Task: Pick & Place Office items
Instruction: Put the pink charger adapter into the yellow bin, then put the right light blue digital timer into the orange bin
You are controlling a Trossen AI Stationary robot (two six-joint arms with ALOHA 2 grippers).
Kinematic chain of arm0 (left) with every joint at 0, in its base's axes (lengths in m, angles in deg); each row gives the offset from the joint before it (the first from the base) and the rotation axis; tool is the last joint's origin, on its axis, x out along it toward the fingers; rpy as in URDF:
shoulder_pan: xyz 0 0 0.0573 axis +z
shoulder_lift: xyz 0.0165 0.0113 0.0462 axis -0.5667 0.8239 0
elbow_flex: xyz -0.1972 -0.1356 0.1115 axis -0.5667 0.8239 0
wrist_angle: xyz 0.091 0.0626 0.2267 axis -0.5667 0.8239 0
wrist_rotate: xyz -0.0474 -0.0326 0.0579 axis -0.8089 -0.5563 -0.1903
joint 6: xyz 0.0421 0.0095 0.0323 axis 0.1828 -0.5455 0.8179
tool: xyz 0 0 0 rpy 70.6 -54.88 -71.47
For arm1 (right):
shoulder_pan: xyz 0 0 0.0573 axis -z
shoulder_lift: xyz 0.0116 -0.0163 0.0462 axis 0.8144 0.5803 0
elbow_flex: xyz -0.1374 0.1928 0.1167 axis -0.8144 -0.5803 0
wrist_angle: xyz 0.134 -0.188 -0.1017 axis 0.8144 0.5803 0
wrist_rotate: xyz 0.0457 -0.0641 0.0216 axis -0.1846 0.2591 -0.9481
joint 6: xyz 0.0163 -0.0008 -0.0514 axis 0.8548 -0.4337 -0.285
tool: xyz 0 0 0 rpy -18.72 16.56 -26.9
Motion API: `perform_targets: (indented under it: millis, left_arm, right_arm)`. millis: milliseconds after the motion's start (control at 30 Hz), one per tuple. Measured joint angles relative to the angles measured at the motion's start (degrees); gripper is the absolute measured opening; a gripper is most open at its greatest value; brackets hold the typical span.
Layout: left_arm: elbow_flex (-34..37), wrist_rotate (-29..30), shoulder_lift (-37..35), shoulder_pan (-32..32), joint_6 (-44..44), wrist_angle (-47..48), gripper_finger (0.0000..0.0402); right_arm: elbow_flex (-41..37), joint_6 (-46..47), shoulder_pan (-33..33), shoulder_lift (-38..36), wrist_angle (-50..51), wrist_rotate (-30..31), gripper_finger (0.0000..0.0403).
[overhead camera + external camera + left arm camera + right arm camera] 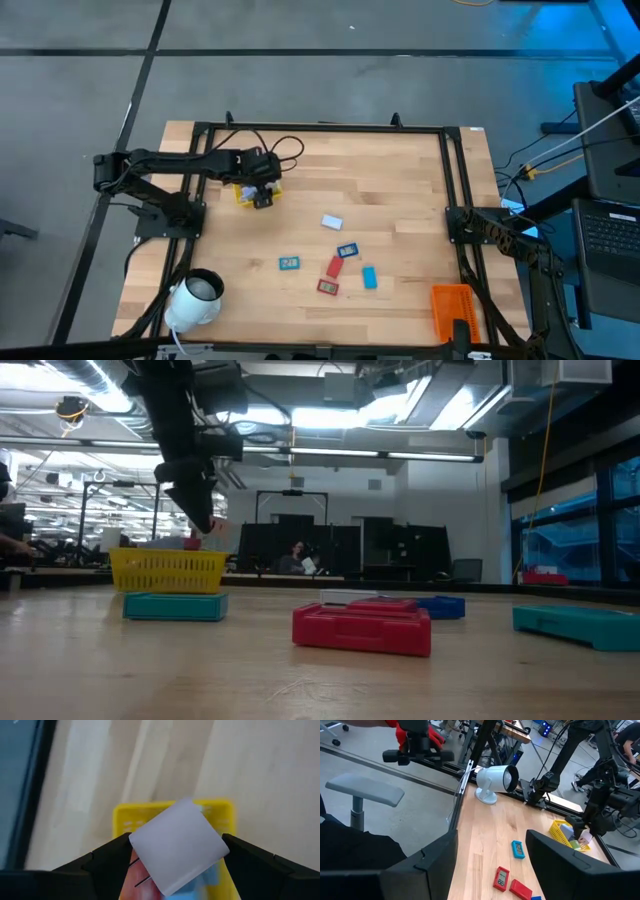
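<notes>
now left gripper (pixel 262 199) above yellow tray (pixel 243 192), fingers spread, white adapter (pixel 177 845) loose between them, likely mid-drop into tray. remaining items (pixel 338 265) scattered mid-table. right gripper (pixel 490 865) parked at right edge, fingers apart, empty.

Overhead, table-level, two wrist views

The worktop (pixel 400 190) is evenly lit from above, with only soft shadows. In the high view a blue glow falls on the floor at the upper right. The low view shows bright ceiling lamps (pixel 330 415) with glare. The left wrist view is blurred and pale.
</notes>
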Motion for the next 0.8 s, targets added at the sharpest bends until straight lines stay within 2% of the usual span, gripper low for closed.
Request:
perform_targets:
  millis: [167,367,800]
  left_arm:
    - [-0.29,2.79,0.00,0.04,0.41,0.67,0.0297]
    - [-0.31,8.77,0.00,0.41,2.10,2.17,0.0297]
    - [-0.80,8.41,0.00,-0.11,2.67,4.26,0.0296]
  right_arm:
    - [0.00,0.09,0.02,0.00,0.01,-0.03,0.0239]
    - [0.00,0.08,0.02,0.00,0.00,-0.02,0.0239]
    - [0.00,0.07,0.02,0.00,0.01,0.01,0.0239]
